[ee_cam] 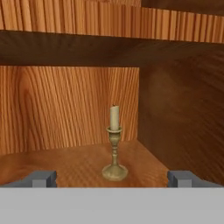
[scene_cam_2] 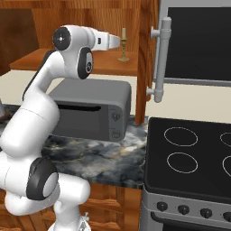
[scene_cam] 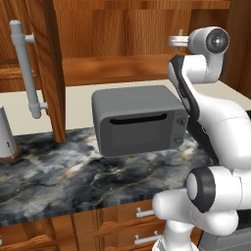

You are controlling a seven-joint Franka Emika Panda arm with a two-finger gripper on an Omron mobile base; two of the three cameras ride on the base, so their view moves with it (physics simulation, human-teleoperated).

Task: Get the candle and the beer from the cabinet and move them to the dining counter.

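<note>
Left base view: the cabinet stands open above the microwave, giving the raised arm access to its shelf. Right base view: the candle stands upright on that shelf, just ahead of the hand. Hand view: the gripper has its jaws spread wide and empty, lined up either side of the candle's base, apparently for a grasp.

The scene is evenly and brightly lit, with no single light source to be made out. Soft glare is seen on the white arm, and faint sheen on the marbled counter. The inside of the cabinet is dimmer, with its right wall and shelf underside darkened. All pictures are slightly soft and pixelated; no edge distortion is noticed.
</note>
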